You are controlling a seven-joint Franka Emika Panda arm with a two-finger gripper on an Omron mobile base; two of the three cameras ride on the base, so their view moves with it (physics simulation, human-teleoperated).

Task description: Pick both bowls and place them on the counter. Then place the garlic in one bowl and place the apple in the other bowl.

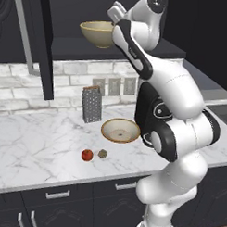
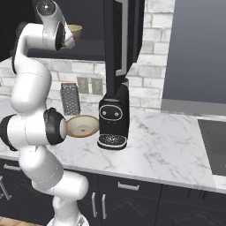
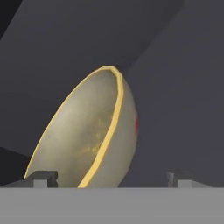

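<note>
The shallow bowl point(image 1: 120, 130) is already sitting on the counter point(image 1: 35, 145), near the grater point(image 1: 91, 104). The deep bowl point(image 1: 97, 33) is still standing in the dark upper cabinet point(image 1: 85, 47). The gripper point(image 3: 109, 177) is reaching up to it with the jaws standing wide and holding nothing; the rim is probably lying between the fingertips point(image 3: 42, 177), but I cannot tell about contact. The apple point(image 1: 87, 154) and garlic point(image 1: 103, 154) are waiting on the counter, just beside each other, outside any bowl.
</note>
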